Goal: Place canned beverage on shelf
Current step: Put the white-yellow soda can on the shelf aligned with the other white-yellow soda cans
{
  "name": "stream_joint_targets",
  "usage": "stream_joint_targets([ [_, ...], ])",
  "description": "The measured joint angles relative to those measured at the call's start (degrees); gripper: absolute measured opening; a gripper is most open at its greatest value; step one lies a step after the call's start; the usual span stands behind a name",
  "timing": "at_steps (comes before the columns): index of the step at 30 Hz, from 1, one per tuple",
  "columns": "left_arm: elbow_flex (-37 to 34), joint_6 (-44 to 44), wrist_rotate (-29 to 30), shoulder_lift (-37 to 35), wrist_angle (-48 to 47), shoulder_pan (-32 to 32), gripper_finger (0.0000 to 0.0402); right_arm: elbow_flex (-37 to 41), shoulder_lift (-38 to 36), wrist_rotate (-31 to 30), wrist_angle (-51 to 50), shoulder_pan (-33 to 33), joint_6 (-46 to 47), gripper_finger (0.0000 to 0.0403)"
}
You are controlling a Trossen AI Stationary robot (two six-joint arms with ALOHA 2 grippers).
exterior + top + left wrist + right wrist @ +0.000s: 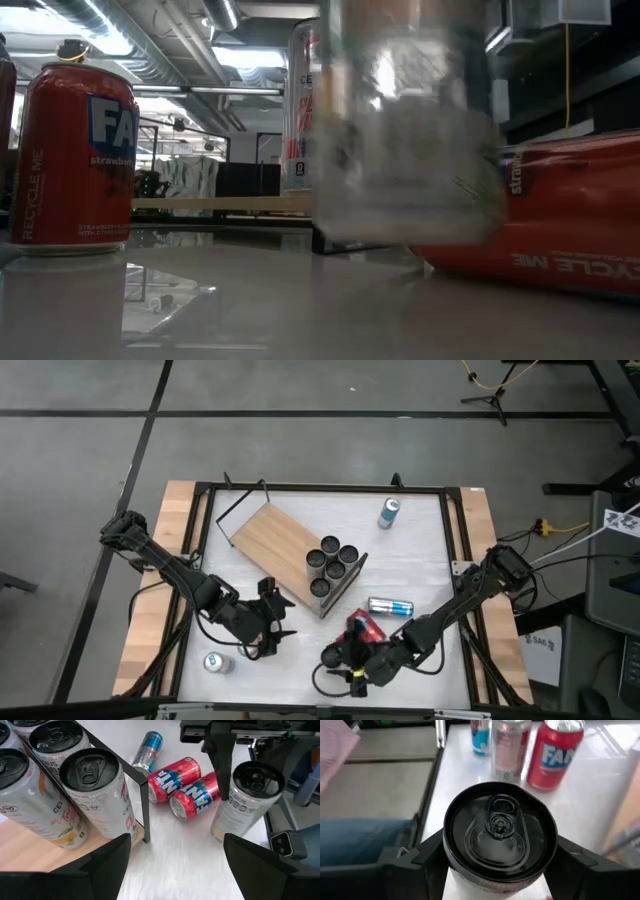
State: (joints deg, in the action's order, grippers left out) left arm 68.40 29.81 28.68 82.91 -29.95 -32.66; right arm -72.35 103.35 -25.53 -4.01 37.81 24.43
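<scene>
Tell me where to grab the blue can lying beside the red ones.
Take the blue can across the middle of its body, from straight above, fingers straddling its long axis: it lies on its side, so the round wall is what shows. The open left gripper looks free.

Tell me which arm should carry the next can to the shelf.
The right. The right gripper already has its fingers shut on a black-topped can, upright above the table. The left gripper hangs open and empty beside the shelf, so it would have to fetch one first.
</scene>
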Motion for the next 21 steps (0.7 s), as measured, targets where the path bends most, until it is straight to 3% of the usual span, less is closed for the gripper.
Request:
stream_joint_targets([
  [7,0.00,0.06,-2.89,0.00,0.04,-1.55,0.0312,-0.18,0.00,5.33,4.71,-2.85,-5.75,0.0248],
  [21,0.02,3.50,-2.96,3.34,1.48,-4.23,0.0312,-10.45,-0.02,14.25,0.09,-8.84,-18.65,0.0247],
])
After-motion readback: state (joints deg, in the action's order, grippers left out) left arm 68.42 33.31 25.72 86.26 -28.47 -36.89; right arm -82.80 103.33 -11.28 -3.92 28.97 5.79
